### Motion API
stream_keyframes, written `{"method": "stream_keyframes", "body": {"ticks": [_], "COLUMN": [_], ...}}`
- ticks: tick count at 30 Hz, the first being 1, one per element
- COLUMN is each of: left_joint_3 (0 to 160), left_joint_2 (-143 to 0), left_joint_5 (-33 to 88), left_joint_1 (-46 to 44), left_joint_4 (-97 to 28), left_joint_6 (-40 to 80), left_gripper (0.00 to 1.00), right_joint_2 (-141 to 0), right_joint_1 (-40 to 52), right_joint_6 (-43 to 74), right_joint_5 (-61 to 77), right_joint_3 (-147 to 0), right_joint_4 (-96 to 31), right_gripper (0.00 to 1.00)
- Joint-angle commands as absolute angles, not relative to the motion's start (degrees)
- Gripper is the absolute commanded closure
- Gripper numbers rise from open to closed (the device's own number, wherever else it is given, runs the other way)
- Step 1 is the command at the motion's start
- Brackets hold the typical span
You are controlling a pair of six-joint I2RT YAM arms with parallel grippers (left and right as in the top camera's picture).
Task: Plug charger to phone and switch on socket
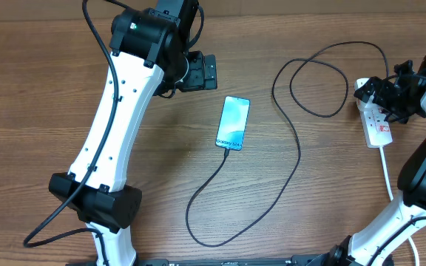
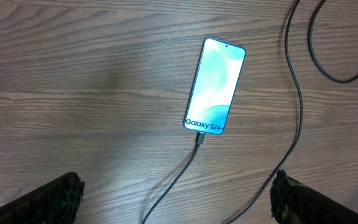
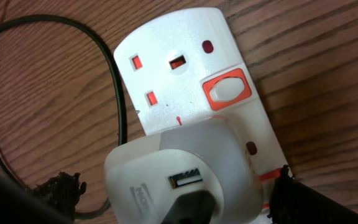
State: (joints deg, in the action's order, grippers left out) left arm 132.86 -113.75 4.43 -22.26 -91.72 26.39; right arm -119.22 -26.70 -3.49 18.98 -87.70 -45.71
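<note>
The phone (image 1: 232,123) lies screen up mid-table, its teal screen lit; it also shows in the left wrist view (image 2: 215,85). The charger's thin black cable (image 1: 296,159) has its tip in the phone's lower end (image 2: 199,137). It loops across the table to the socket (image 1: 376,123), a white power strip. In the right wrist view a white adapter (image 3: 166,158) sits in the strip (image 3: 166,43), with a black plug (image 3: 191,208) in it. My right gripper (image 3: 179,190) is open, its fingers either side of the adapter. My left gripper (image 2: 176,186) is open and empty, hovering near the phone.
A red-framed white switch (image 3: 227,91) sits beside the strip's free outlet; a second red edge (image 3: 267,177) shows by my right finger. The strip's thick white cord (image 1: 387,170) runs toward the front right. The left arm (image 1: 117,118) spans the left side.
</note>
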Motion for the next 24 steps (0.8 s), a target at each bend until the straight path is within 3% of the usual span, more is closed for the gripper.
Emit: {"method": "stream_keyframes", "body": {"ticks": [1, 24], "left_joint_3": [133.23, 133.23], "left_joint_2": [-114.10, -114.08], "left_joint_5": [3.86, 3.86], "left_joint_1": [-22.11, -22.11], "left_joint_4": [-91.61, -91.59], "left_joint_6": [25.30, 25.30], "left_gripper": [0.01, 0.00], "right_joint_2": [-119.77, -119.77], "right_joint_1": [-26.37, -26.30], "right_joint_6": [-3.05, -2.83], "right_joint_5": [21.19, 25.69], "right_joint_3": [-87.00, -86.08], "right_joint_4": [-46.72, -47.13], "right_gripper": [0.00, 0.00]}}
